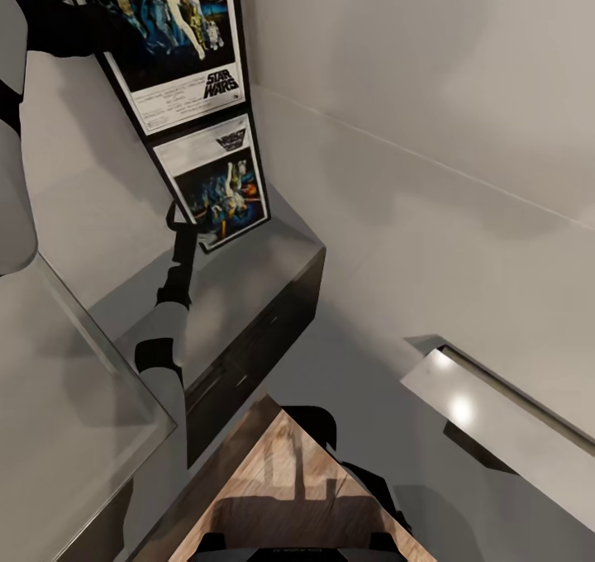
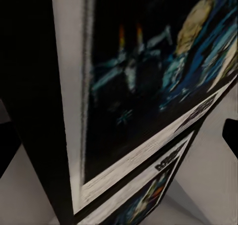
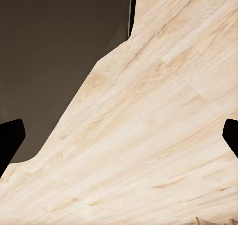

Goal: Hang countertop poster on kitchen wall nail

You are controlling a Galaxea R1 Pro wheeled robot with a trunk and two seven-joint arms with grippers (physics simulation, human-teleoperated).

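Observation:
The poster [image 1: 178,41] stands upright on the kitchen countertop [image 1: 248,277], leaning on the wall at the far left corner, its "STAR WARS" logo at the bottom. Its mirrored reflection lies right under it in the glossy slab. My left arm reaches up to the poster's upper left edge. In the left wrist view the poster [image 2: 148,71] is very close, its black frame edge lying between the spread fingertips [image 2: 230,130] of my open left gripper [image 2: 119,135]. My right gripper [image 3: 119,135] hangs low and open over the wood floor [image 3: 158,135], holding nothing.
A nearer stretch of the glossy counter [image 1: 66,397] runs along the left. Another glossy slab [image 1: 496,430] juts in at the right. Dark cabinet fronts [image 1: 248,355] drop to the pale wood floor [image 1: 281,479]. White walls [image 1: 430,91] close the corner.

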